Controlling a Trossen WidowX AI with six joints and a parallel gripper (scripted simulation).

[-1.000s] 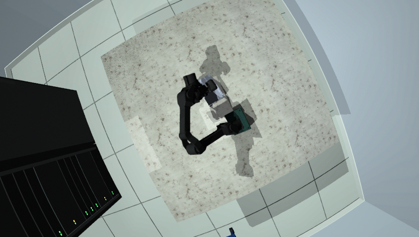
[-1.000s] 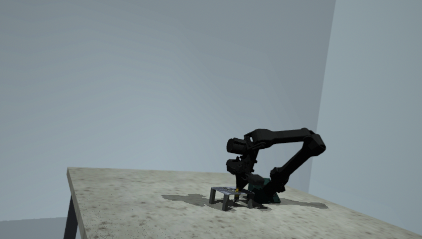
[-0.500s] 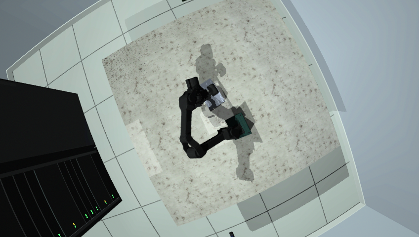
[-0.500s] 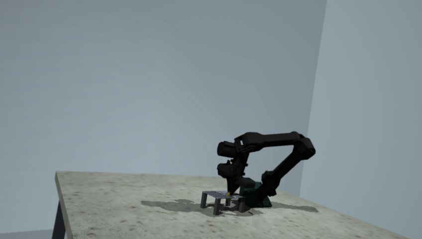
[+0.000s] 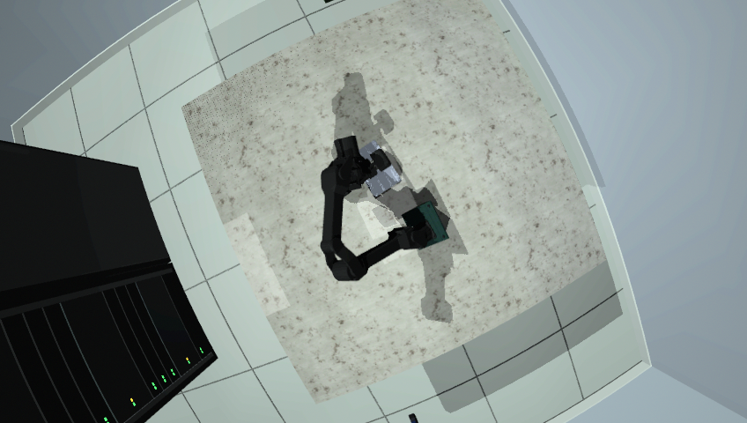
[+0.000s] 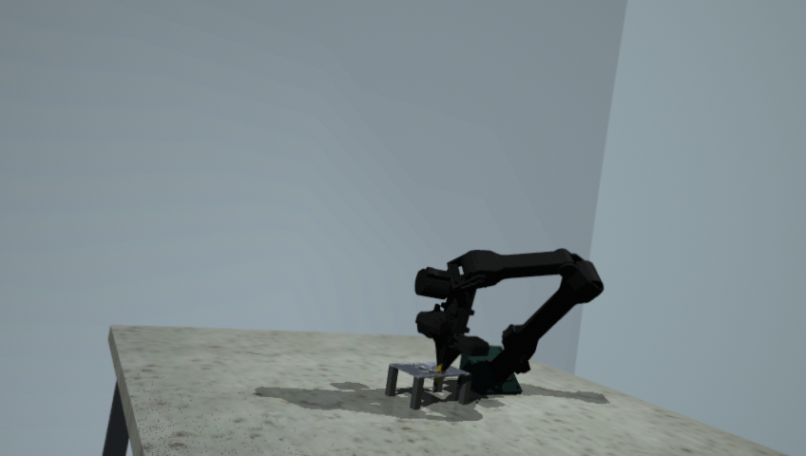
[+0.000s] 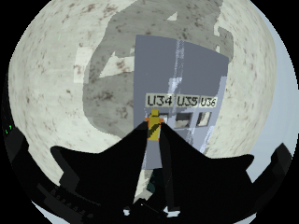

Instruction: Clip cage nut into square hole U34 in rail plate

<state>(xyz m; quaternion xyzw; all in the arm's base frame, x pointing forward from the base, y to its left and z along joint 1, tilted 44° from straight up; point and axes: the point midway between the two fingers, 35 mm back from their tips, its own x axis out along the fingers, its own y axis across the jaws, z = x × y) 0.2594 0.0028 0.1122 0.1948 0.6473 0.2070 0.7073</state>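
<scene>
one yellow cage nut (image 6: 438, 369) (image 7: 153, 133) is pinched in the pincer (image 6: 440, 367) (image 7: 153, 126), at the u34 hole of the rail plate (image 5: 384, 181) (image 6: 408, 370) (image 7: 159, 67).

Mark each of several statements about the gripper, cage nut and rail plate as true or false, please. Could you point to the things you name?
1. The gripper (image 6: 439, 368) (image 7: 153, 126) is shut on the yellow cage nut (image 6: 438, 369) (image 7: 153, 133). True.
2. The cage nut is at the hole marked U36. False: it is at the U34 hole.
3. The rail plate (image 5: 385, 183) (image 6: 404, 370) (image 7: 159, 65) stands on legs above the table (image 5: 498, 157) (image 6: 226, 350) (image 7: 47, 56). True.
4. The U35 label (image 7: 187, 101) lies between the U34 label (image 7: 159, 101) and the U36 label (image 7: 208, 102). True.
5. The arm's base plate (image 5: 439, 222) (image 6: 513, 389) is bright red. False: it is dark green.
</scene>
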